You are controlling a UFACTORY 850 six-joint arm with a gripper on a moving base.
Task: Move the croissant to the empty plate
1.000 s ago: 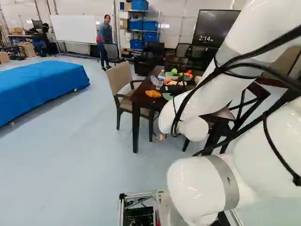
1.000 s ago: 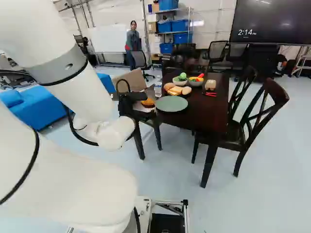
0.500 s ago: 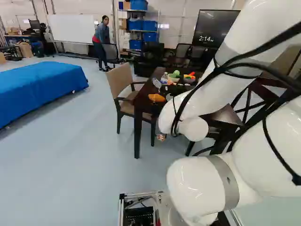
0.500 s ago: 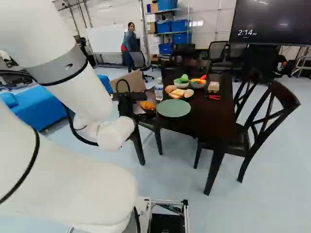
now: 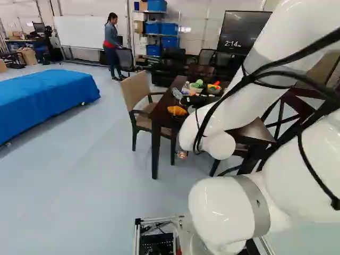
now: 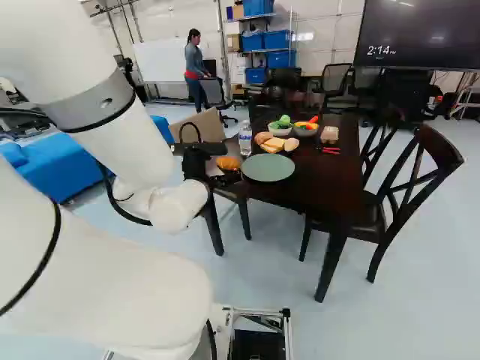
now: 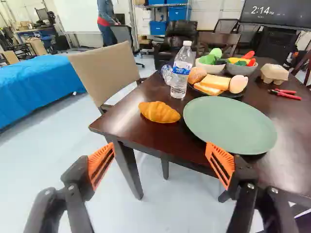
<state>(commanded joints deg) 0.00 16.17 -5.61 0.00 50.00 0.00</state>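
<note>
In the right base view my black gripper [image 6: 217, 177] is at the table's near left corner, partly overlapping the croissant [image 6: 228, 163]. The wrist view shows the gripper [image 7: 160, 149] wide open, its orange pads [image 7: 101, 164] apart with nothing between them. Ahead of the fingers, the golden-brown croissant [image 7: 159, 112] lies on the bare dark tabletop near the corner. Beside it is a flat, round green plate [image 7: 231, 125] with nothing on it. The plate lies ahead of the finger nearer the table's middle and reaches close to the croissant.
A water bottle [image 7: 181, 70] stands just behind the croissant. Beyond the plate are a dark plate of bread [image 7: 214, 83], two bowls of toy vegetables [image 7: 241, 66], an egg carton [image 7: 274, 74] and red pliers [image 7: 286, 94]. A beige chair [image 7: 104, 73] adjoins the table; dark chairs [image 6: 416, 199] stand opposite.
Over the last second the base has stayed still, with the table and chairs unmoved in both base views. My wrist has turned a little against the arm's lowest joint. Croissant and plate keep their places on the table.
</note>
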